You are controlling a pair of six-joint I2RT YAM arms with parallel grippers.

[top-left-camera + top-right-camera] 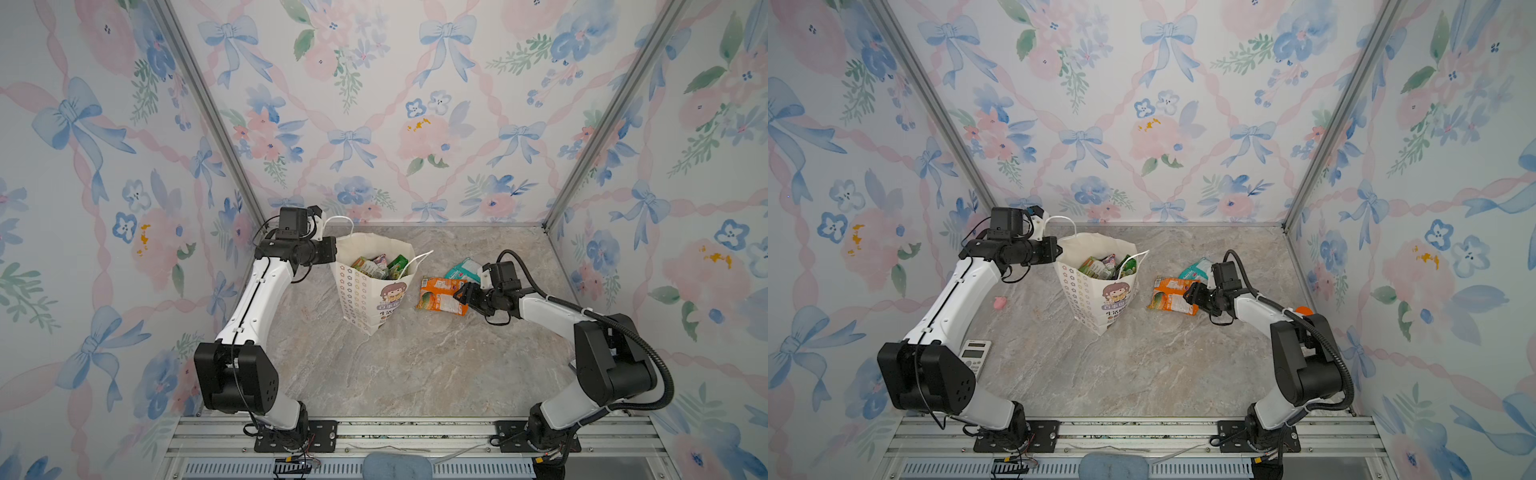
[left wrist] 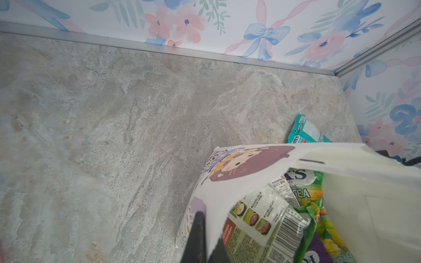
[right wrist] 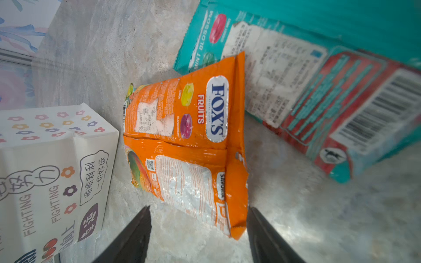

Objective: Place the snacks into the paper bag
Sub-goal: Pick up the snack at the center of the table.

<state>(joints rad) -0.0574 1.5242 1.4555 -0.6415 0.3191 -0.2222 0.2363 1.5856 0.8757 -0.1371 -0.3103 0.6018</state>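
Paper bag [image 1: 360, 300] [image 1: 1086, 296]: cream-white, upright on the tabletop, left of centre toward the far side, mouth open. Cartoon girl on the front, small flowers on the side panel. White cord handles: one arches up at the far rim, one drapes over the right rim.

Snacks in the bag [image 1: 376, 266]: several pouches standing loosely, mostly green, one purple [image 2: 319, 251], some white label backs showing.

Snacks on the tabletop, right of the bag:
- orange FOX'S FRUITS pouch [image 3: 182, 109] [image 1: 441, 286], flat, mango picture
- teal pouch [image 3: 296, 79] [image 1: 462, 268], far right of this, barcode side up, its edge under the FRUITS pouch's corner
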